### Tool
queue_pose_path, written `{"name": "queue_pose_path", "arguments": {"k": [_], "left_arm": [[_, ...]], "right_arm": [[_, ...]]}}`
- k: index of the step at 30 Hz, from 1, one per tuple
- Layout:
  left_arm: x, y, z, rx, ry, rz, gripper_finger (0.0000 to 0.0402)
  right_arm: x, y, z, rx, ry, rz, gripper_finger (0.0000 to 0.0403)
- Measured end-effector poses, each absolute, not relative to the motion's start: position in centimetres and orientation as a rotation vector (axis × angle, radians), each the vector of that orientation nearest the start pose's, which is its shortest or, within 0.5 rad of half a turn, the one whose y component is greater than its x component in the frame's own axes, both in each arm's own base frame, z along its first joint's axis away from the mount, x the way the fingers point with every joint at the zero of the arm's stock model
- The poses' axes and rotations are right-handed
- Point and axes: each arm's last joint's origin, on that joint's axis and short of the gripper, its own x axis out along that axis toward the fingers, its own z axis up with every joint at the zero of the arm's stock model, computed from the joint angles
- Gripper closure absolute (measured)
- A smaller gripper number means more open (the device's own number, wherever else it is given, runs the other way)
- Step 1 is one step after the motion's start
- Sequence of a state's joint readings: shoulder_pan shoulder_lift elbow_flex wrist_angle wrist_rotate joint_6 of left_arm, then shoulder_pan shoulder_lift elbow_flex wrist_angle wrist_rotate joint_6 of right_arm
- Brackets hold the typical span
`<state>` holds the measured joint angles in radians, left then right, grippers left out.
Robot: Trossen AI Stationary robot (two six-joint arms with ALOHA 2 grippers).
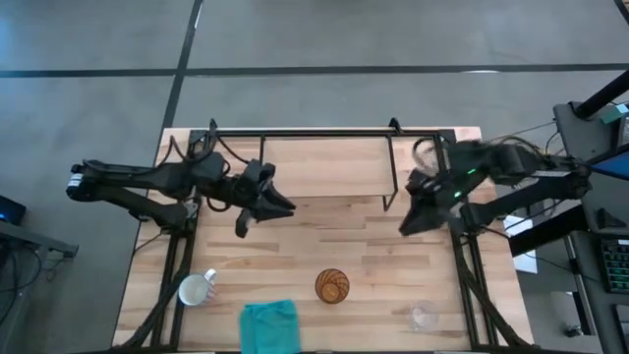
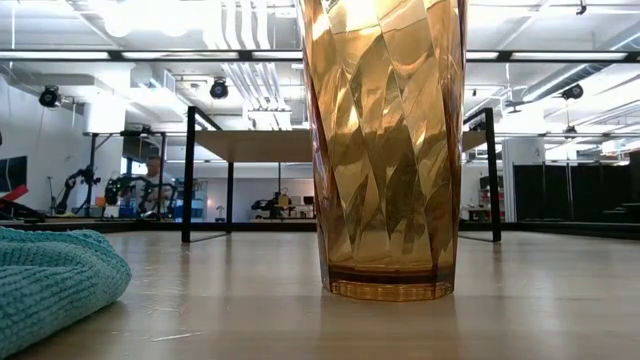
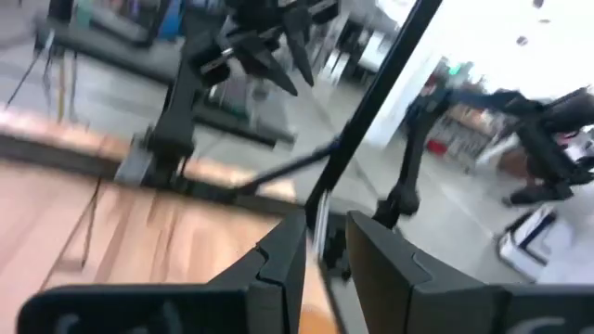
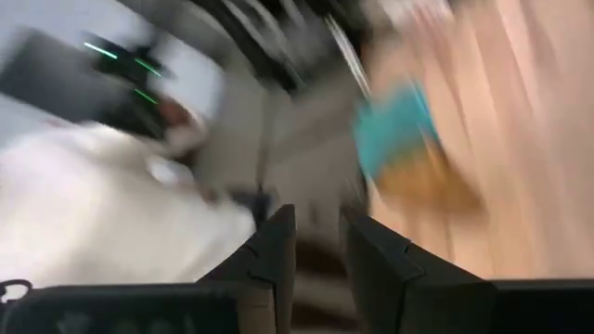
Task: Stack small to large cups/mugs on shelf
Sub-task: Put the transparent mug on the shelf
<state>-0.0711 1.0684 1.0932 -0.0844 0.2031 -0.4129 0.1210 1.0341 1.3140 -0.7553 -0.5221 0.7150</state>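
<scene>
The white mug [image 1: 197, 288] stands near the table's front left and the amber ribbed tumbler [image 1: 332, 285] at front centre. The tumbler fills the low view [image 2: 385, 150], upright on its base. The small clear glass [image 1: 423, 317] stands at front right. The shelf [image 1: 324, 162], a light board on a black wire frame, stands on its legs at the table's far side. My left gripper [image 1: 285, 206] is open and empty, above the table in front of the shelf's left part. My right gripper [image 1: 408, 221] is part open and empty, just right of the shelf's right end.
A teal cloth [image 1: 270, 324] lies at the front edge between the mug and the tumbler; it also shows in the low view [image 2: 50, 285]. There is bare tabletop [image 1: 334, 236] between the shelf and the row of vessels. The arm mounts stand at the table's left and right edges.
</scene>
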Motion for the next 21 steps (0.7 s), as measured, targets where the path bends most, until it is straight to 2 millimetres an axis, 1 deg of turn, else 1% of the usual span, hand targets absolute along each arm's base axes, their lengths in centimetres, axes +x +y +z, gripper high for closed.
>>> {"name": "queue_pose_path", "arguments": {"k": [3, 6, 9, 11, 16, 21], "left_arm": [[22.1, -2.2, 39.3, -0.419, 0.193, -0.241, 0.0334], [21.4, -2.1, 39.4, -0.418, 0.203, -0.238, 0.0334], [20.8, -2.1, 39.7, -0.393, 0.177, -0.245, 0.0334], [20.6, -2.0, 39.8, -0.348, 0.163, -0.248, 0.0334], [20.2, -1.9, 40.1, -0.260, 0.136, -0.235, 0.0334], [20.1, -1.9, 40.1, -0.251, 0.133, -0.233, 0.0334]], "right_arm": [[18.6, 4.5, 39.5, 0.866, 0.949, 0.336, 0.0321], [18.2, 5.9, 38.1, 0.948, 1.202, 0.236, 0.0321], [17.8, 7.8, 37.0, 0.991, 1.415, 0.153, 0.0321], [17.7, 9.4, 36.3, 0.970, 1.503, 0.141, 0.0321], [18.4, 13.4, 33.7, 0.820, 1.675, 0.156, 0.0321], [19.7, 16.3, 30.9, 0.805, 1.802, 0.026, 0.0321]]}}
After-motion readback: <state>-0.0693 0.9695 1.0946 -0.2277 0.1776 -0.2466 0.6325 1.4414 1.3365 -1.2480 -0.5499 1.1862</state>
